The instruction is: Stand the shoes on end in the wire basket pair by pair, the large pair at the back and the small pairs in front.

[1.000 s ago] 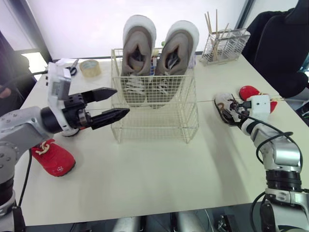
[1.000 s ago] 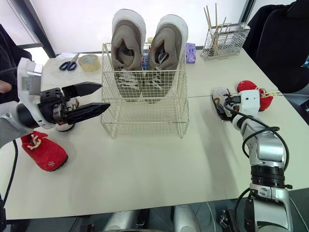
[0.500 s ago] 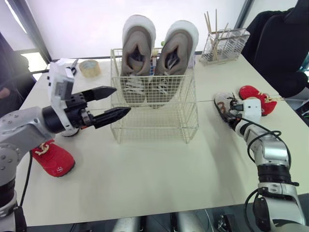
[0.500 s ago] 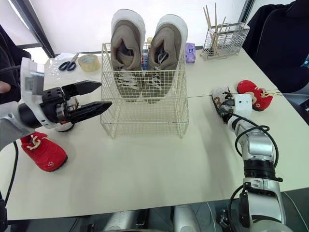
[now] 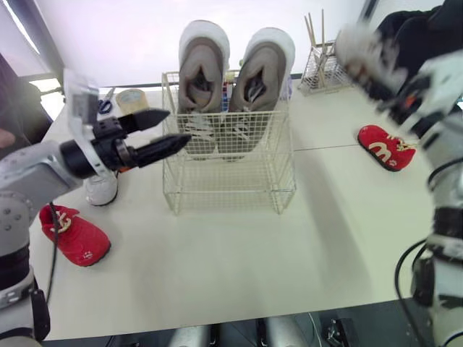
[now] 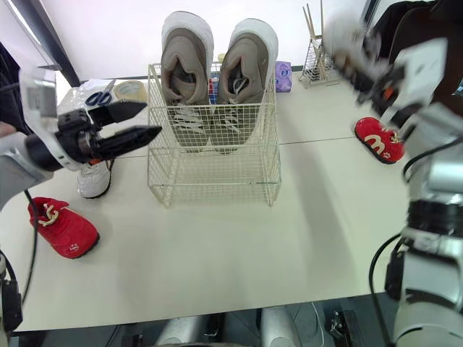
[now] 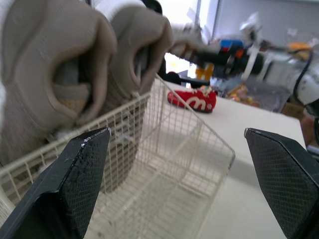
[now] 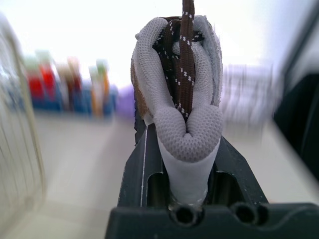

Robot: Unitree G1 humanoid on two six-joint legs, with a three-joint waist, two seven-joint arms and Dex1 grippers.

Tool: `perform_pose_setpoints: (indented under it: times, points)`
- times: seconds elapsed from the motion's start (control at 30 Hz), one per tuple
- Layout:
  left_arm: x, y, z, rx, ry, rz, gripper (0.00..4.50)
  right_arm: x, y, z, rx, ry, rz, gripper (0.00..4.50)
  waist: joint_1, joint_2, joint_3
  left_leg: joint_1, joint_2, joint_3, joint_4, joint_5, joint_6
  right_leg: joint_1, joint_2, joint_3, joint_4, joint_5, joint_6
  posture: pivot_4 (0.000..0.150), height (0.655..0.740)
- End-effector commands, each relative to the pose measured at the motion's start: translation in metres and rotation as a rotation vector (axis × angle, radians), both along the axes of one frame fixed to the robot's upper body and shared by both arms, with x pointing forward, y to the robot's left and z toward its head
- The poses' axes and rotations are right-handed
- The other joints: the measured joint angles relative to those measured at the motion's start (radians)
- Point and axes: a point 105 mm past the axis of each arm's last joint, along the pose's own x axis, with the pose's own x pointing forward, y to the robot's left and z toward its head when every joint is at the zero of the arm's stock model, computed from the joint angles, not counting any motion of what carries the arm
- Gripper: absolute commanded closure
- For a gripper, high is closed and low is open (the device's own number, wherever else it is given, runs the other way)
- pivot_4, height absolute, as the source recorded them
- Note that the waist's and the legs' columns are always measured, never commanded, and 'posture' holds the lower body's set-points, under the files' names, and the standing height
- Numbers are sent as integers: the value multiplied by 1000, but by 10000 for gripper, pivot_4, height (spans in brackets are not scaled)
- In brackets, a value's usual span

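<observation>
The wire basket [image 5: 230,170] stands mid-table with the large tan pair [image 5: 235,79] on end at its back. My right gripper [image 8: 182,167] is shut on a small grey shoe with brown laces [image 8: 179,94] and holds it high in the air [image 5: 360,49] to the right of the basket, blurred by motion. My left gripper [image 5: 175,127] hovers open and empty at the basket's left wall. One small red shoe [image 5: 387,148] lies on the table at the right. Another red shoe [image 5: 74,236] and a small white shoe [image 5: 101,189] lie at the left.
A wire utensil rack with sticks [image 5: 329,61] stands at the back right. A tape roll [image 5: 130,100] and scissors [image 6: 101,94] lie at the back left. A black chair stands beyond the right corner. The basket's front half holds nothing.
My right gripper closed on the small grey shoe beside the right-hand red shoe and swung it up off the table. The left gripper stayed open beside the basket.
</observation>
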Motion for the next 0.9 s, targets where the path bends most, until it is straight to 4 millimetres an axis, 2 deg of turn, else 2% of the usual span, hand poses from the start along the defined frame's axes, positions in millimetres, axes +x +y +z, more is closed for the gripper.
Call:
perform_pose_setpoints:
  times: [0.03, 0.07, 0.13, 0.33, 0.5, 0.9]
  points:
    - [0, 10, 18, -56, 7, -39, 0, -36, 41, 50, -212, -207, 213, 41909, -6, -1, 1, 0, 0, 0, -1, 0, 0, 0, 0, 0, -1, 0, 0, 1500, 7400]
    - [1, 13, 19, -63, 26, -55, 0, -44, 53, 57, -299, -246, 258, 41909, -9, -1, 1, 0, 0, 0, -1, 0, 0, 0, 0, 0, -1, 0, 0, 1500, 7400]
    - [3, 19, 21, -61, 59, -74, 0, -53, 78, 58, -467, -278, 346, 41909, -15, -1, 1, 0, 0, 1, 0, 0, 0, 0, 0, 1, -1, 0, 0, 1500, 7400]
    - [5, 28, 32, -25, 105, -140, 0, -70, 135, 32, -805, -323, 588, 41909, -13, -3, 2, 0, 0, 1, 0, 0, -1, -1, 0, 1, 0, 0, 0, 1500, 7400]
    - [-5, 22, 32, 36, 126, -228, 0, -68, 158, 5, -986, -387, 673, 41909, -7, -4, 3, -1, -1, 1, 1, 3, -6, -1, -1, 1, -1, 0, 0, 1500, 7400]
    - [-7, 9, 22, 38, 185, -288, 0, -72, 188, -15, -1095, -509, 786, 41909, -9, -5, 4, -1, -1, 0, 0, 4, -7, -2, -1, 1, 1, 0, 0, 1500, 7400]
